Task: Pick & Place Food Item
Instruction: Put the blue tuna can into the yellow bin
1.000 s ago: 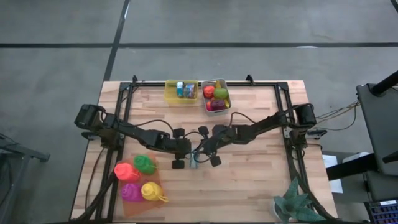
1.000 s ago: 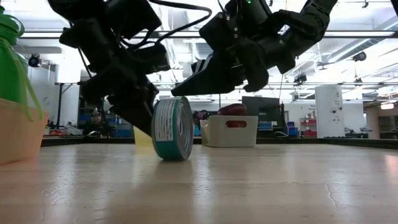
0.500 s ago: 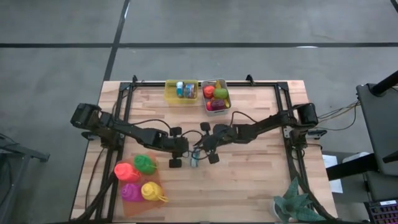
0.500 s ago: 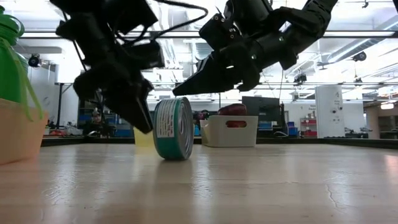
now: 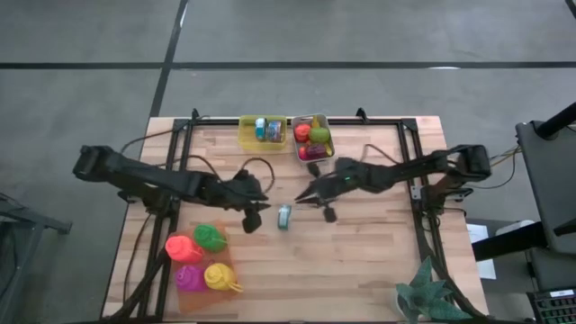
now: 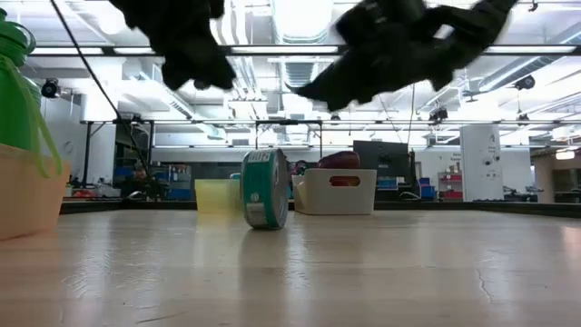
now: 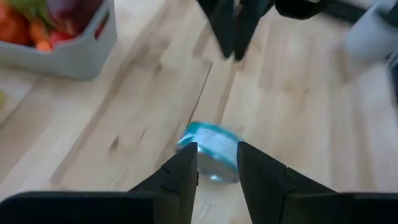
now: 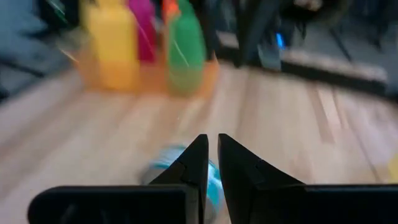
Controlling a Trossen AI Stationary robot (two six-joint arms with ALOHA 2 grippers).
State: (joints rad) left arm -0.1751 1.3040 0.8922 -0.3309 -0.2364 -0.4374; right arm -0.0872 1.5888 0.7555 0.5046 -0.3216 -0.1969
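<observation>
can (image 5: 284, 216) on edge, between 2 raised hands

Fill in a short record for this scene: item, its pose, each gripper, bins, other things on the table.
item: teal can, free on the table
pose: on its edge, rims upright
left gripper: beside the can, holding nothing
right gripper: shut, empty, above the table
bins: yellow bin and grey bin, both at the far edge
other: four coloured bottles, near left corner

Teal can (image 5: 284, 216) on wooden table (image 5: 360, 261), left gripper (image 5: 256, 214) beside it, right gripper (image 5: 306, 197) near.
</observation>
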